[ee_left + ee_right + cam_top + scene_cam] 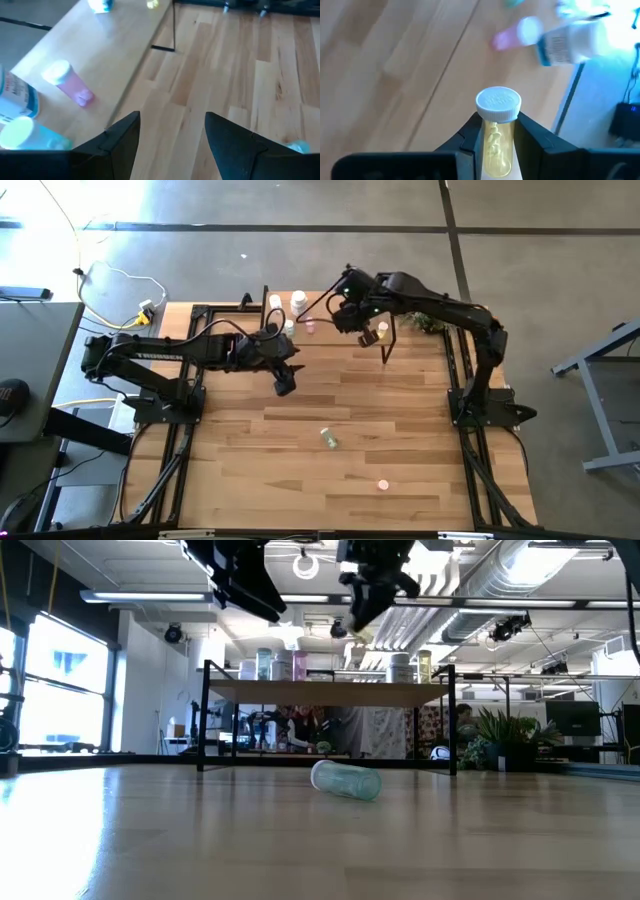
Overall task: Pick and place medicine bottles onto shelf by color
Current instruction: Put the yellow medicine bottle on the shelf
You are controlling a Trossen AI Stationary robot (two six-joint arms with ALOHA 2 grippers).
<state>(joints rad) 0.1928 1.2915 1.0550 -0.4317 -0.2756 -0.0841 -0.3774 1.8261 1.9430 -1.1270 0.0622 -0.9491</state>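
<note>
Concrete floor surrounds the wooden table (340,440) in the high view. At the table's far edge stands the shelf (330,330), with white-capped bottles clustered toward its left end. The right gripper (368,332) hangs over the shelf's right part, clamped on a yellow bottle (368,337). The left gripper (283,383) hovers over the table just in front of the shelf's left end, fingers apart and holding nothing. A pale green bottle (328,439) lies on the table near its middle, and a pink bottle (382,485) sits nearer the front edge, well apart from it.

Seen from table height, the green bottle (346,780) lies on its side in front of the shelf (330,692). Several bottles stand upright along the shelf top (a plant (495,738) shows beyond its right leg). Both grippers hang above the shelf, the right one (362,615) with the yellow bottle (358,628) in its jaws.

From the left wrist, two dark fingers (125,137) stand apart over bare table boards. The shelf top carries a pink bottle (67,82) with a white cap, a blue-labelled white one (15,95) beside it, and a pale green one (27,137) nearest the camera.

From the right wrist, the fingers (470,137) press both sides of the yellow bottle (496,135), its white cap up. Beyond it lie a blurred pink bottle (517,32) and a white labelled one (570,42).
</note>
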